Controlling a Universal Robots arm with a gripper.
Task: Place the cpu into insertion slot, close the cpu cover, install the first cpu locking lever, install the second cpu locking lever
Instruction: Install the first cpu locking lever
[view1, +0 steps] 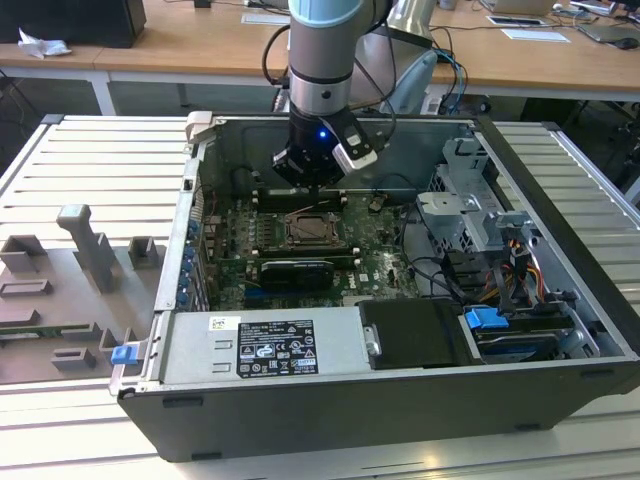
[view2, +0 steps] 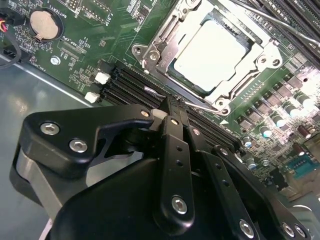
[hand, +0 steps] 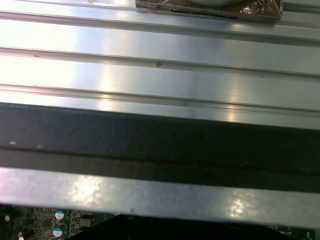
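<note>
The cpu (view2: 210, 52) lies flat in the insertion slot (view1: 314, 229), its pale metal face showing through the cut-out of the cpu cover (view2: 159, 37). The silver cover lies down over the chip. A thin metal lever (view2: 202, 106) runs along the socket's edge nearest my gripper, and another rod (view2: 280, 22) runs along the opposite edge. My gripper (view2: 173, 107) is shut with nothing between its fingers, its tip just beside the near lever. In the exterior view the gripper (view1: 312, 185) hangs inside the open computer case, just behind the socket.
Long black memory slots (view2: 130, 85) with white clips lie between gripper and socket. A coin battery (view2: 41, 24) sits on the board. A black expansion card (view1: 295, 272), power supply (view1: 265, 345) and grey drive cage (view1: 470, 215) crowd the case. The case wall (hand: 160, 135) is close.
</note>
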